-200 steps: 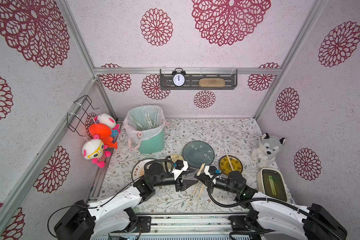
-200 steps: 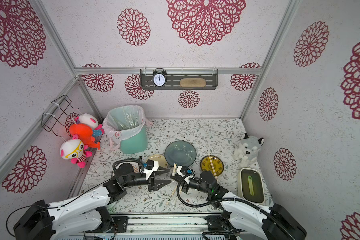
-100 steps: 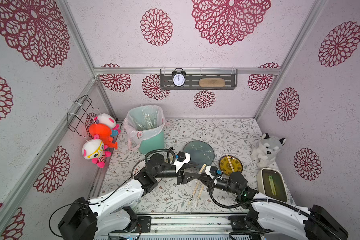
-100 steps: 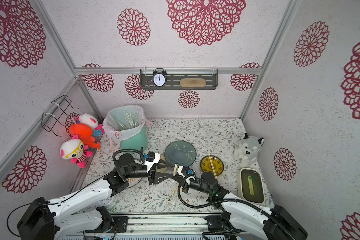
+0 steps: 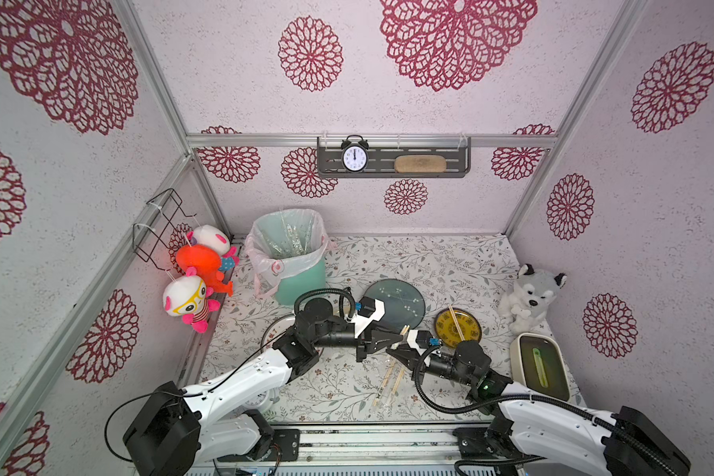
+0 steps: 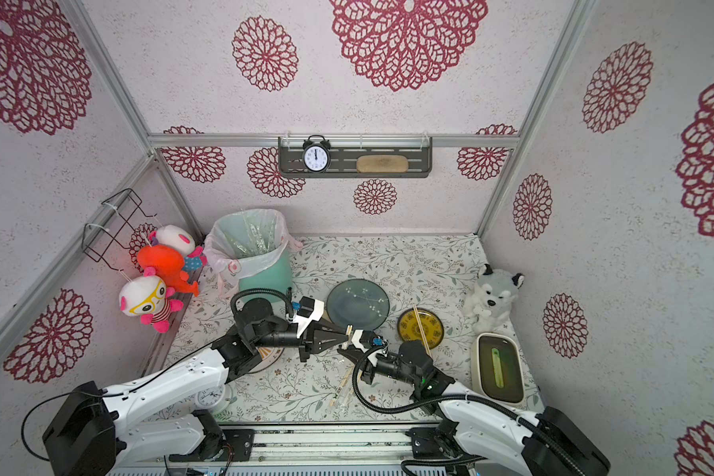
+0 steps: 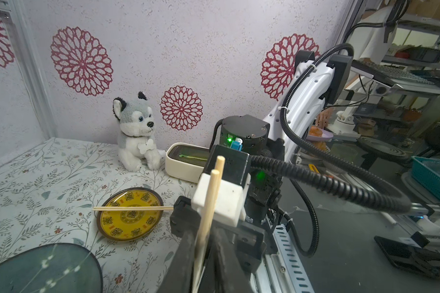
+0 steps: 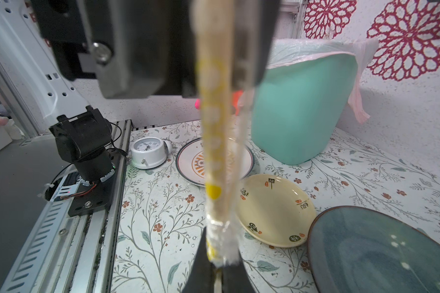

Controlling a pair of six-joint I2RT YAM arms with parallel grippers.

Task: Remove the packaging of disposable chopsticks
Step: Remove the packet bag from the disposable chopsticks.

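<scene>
Both top views: far left, mint-green lined bin (image 5: 301, 284) holds clear spent sleeves (image 5: 289, 239). L claw (image 5: 397, 337) is closing on tan bamboo chopstick pair (image 7: 210, 195); R claw (image 8: 217, 263) clamps its clear plastic sleeve (image 8: 221, 236), not yet off. Wrapped-looking pairs (image 5: 390, 381) near; 1 bare pair (image 5: 455, 323) on yellow plate (image 5: 470, 336).

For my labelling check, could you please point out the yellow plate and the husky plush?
yellow plate (image 7: 130, 218): left wrist view, its centre medallion.
husky plush (image 7: 135, 138): left wrist view, its upper chest.

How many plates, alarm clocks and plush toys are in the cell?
Round plates (blue-grey, yellow, cream, white-and-orange): 4
Alarm clocks (black, white): 2
Plush toys (grey husky, orange, two pink-and-white): 4
Total: 10
</scene>
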